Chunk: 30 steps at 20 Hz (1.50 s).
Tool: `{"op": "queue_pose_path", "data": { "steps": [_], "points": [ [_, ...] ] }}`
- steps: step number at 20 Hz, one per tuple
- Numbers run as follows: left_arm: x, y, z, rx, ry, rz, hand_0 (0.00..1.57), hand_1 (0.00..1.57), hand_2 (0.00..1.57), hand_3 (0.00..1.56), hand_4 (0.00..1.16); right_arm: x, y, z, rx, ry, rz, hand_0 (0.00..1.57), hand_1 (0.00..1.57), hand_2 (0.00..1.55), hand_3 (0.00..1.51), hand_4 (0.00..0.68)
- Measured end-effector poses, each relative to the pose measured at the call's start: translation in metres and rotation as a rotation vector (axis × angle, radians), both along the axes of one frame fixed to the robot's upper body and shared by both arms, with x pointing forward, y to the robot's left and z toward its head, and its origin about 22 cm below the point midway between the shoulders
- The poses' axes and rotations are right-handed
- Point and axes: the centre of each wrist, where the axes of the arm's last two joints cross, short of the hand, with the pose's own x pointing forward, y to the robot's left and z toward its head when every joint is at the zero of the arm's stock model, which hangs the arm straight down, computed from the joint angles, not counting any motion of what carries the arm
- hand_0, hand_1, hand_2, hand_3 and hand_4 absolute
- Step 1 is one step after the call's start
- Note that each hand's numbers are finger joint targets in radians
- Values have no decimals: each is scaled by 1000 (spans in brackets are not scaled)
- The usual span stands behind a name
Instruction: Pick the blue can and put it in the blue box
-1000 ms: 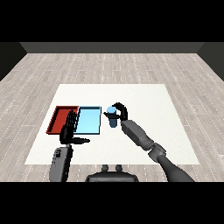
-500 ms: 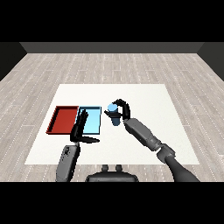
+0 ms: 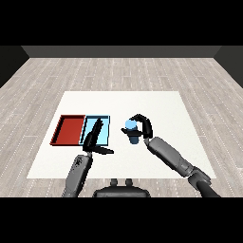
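Note:
My right hand is curled round the blue can, holding it upright above the white table, a short way right of the light blue tray. That tray lies beside the red tray at the table's left. My left hand reaches over the near part of the blue tray with straight fingers and thumb spread, holding nothing.
The white table stretches to the right and behind the trays. Grey plank floor surrounds it. My right forearm crosses the table's near right part.
My right hand has carried the blue can a little rightward, away from the blue tray. My left hand has moved rightward, over the blue tray.

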Motion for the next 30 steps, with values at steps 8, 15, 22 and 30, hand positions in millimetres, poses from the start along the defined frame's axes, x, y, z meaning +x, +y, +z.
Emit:
{"op": "queue_pose_path", "data": {
  "steps": [8,15,22,30],
  "points": [
    [3,-27,-12,-25,75,-56,0,0,0,0,0,-4,-2,14,-22,-8,34,1472,1472,1463,1398,614],
    [6,-43,-18,-9,103,-57,0,0,0,0,0,-14,9,27,-35,-24,63,1486,1486,1467,1398,611],
    [13,-50,-21,-25,133,-62,0,0,0,0,0,-20,15,26,-39,-43,89,1476,1476,1463,1398,604],
    [16,-63,-35,-44,157,-60,0,0,0,0,0,-22,29,21,-10,-50,113,1478,1478,1458,1392,610]
  ]
}}
